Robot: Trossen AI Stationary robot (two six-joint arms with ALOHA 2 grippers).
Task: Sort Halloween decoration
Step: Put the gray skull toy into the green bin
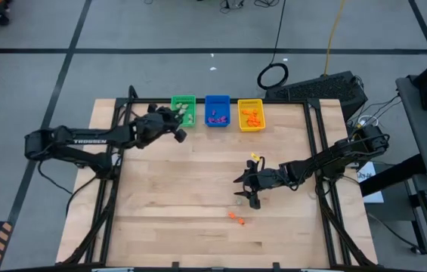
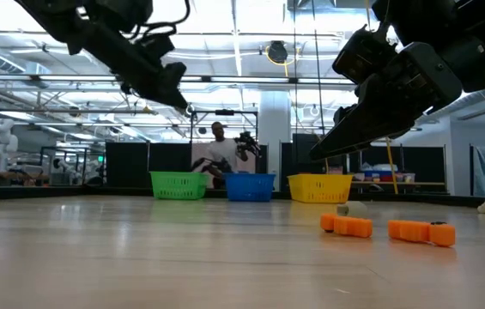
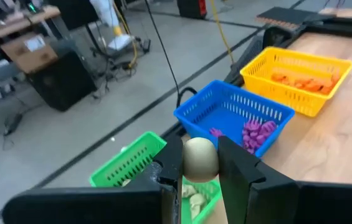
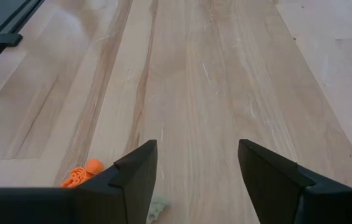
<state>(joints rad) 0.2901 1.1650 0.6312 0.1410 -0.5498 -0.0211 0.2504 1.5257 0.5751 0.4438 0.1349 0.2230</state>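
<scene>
My left gripper (image 3: 199,149) hovers over the green bin (image 3: 126,163) at the table's far edge (image 1: 177,121), shut on a pale beige round trinket (image 3: 199,158). More pale trinkets (image 3: 191,199) lie in that bin. Purple ones (image 3: 256,132) fill the blue bin (image 1: 217,110), and orange ones (image 3: 303,79) the yellow bin (image 1: 250,115). My right gripper (image 4: 197,152) is open, low over the table's middle right (image 1: 245,190). A pale trinket (image 4: 158,208) lies on the wood below its fingers. An orange trinket (image 4: 82,174) lies beside it, and another (image 2: 421,232) close by. My left gripper pinches the pale round trinket (image 3: 199,167) between its two fingers, one finger (image 3: 171,163) on each side of it. The trinket is lifted clear and sits above the green bin's inside.
The three bins stand side by side at the far edge, green, blue, yellow from left to right. A dark frame (image 1: 315,143) runs along the table's sides. Bare wood (image 1: 168,196) spreads over the left and near parts. A person (image 2: 218,150) shows in the room beyond.
</scene>
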